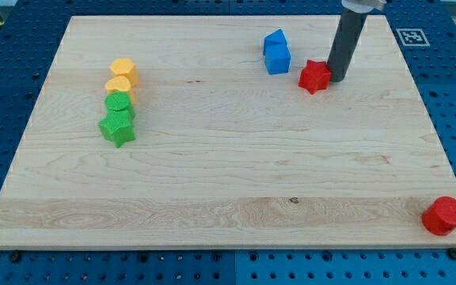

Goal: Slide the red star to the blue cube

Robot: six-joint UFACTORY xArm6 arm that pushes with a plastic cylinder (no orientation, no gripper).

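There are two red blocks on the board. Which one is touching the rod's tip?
The red star near the view's top, just right of the blue blocks; my tip rests against its right side. The other red block sits alone at the bottom-right corner.

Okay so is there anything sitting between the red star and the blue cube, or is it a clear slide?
Nothing visible stands in the way. The red star lies just to the view's right of the blue cube, with only bare board between them. My tip sits at the star's right side, opposite the cube. Another blue block sits just behind the cube, off the path.
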